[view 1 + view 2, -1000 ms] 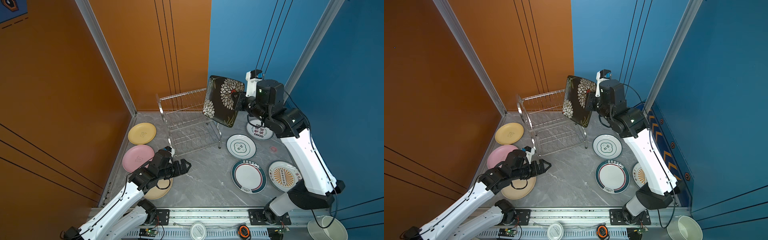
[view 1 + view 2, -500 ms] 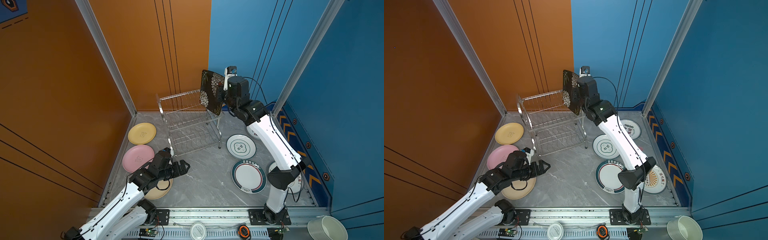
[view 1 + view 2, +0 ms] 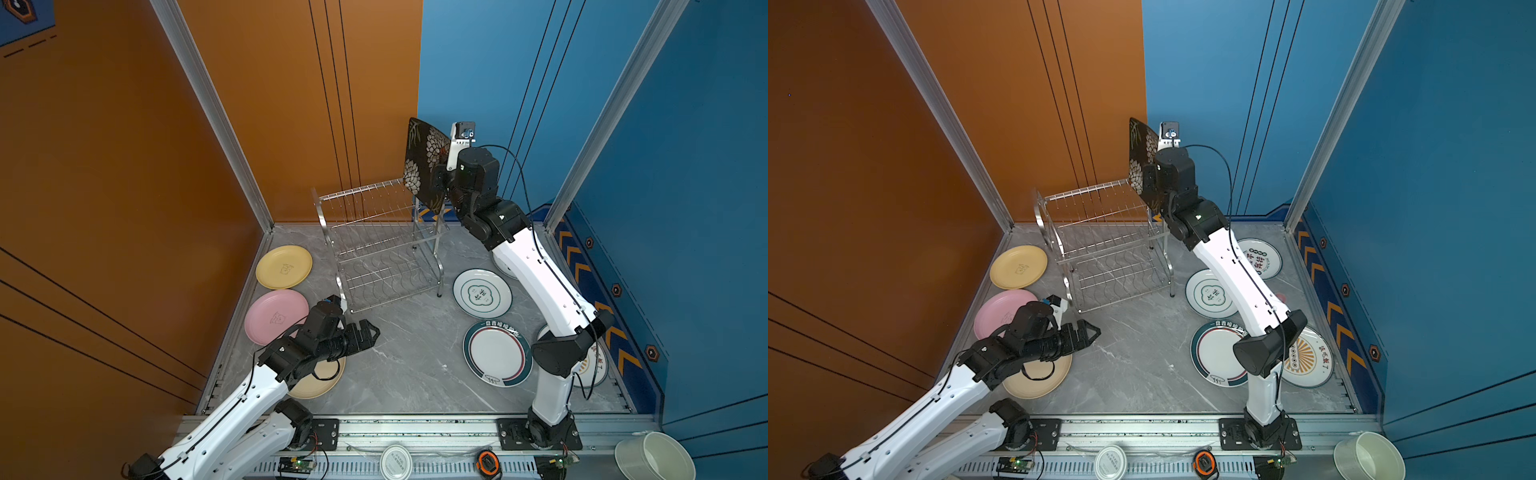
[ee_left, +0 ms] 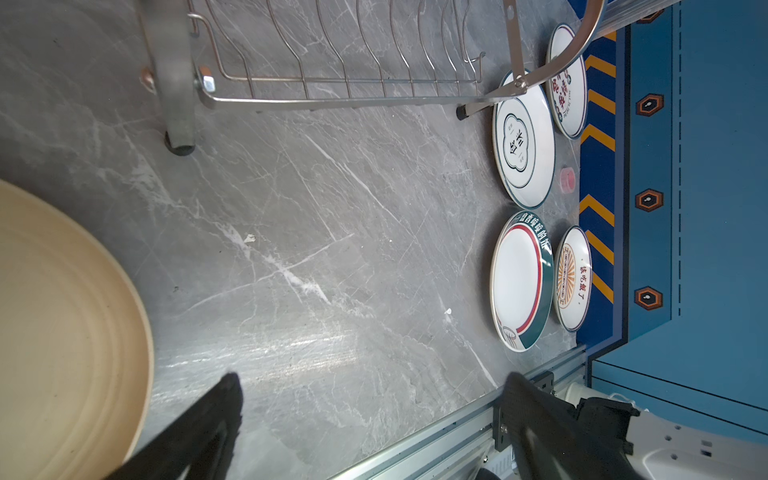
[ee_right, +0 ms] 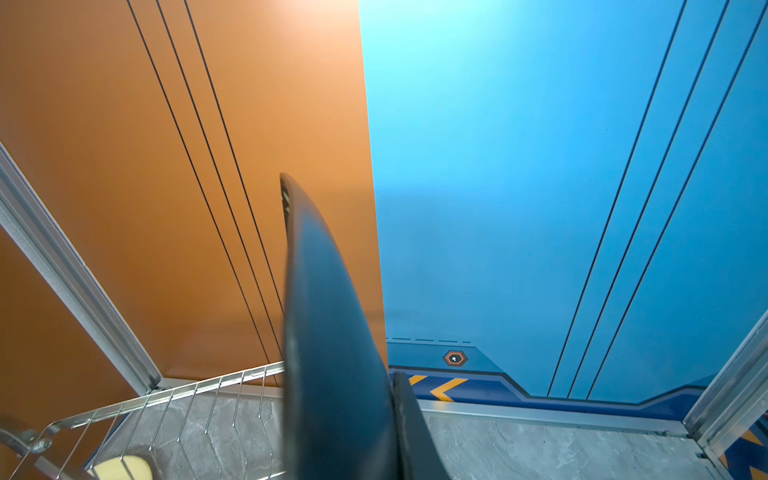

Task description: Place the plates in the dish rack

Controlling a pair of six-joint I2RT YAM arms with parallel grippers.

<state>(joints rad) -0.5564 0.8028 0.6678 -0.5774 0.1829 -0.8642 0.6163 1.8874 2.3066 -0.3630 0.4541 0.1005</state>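
The right pincer (image 3: 439,183) is gripping the black square floral plate (image 3: 420,164) by one edge. It is holding the plate upright, above the right end of the dish rack (image 3: 376,245). In both top views the glossy patterned face is pointing toward the rack's side, and the long axis is running near vertical, slightly tilted. The lower corner is overlapping the slotted upper tier; whether they touch cannot be told. The shiny steel wire rack is standing on the grey marble table (image 3: 407,357). The left pincer (image 3: 370,332) is hanging wide open, holding nothing, beside the beige plate (image 3: 320,380). The yellow plate (image 3: 284,267), pink plate (image 3: 272,316) and white round plates (image 3: 482,293) are lying flat.
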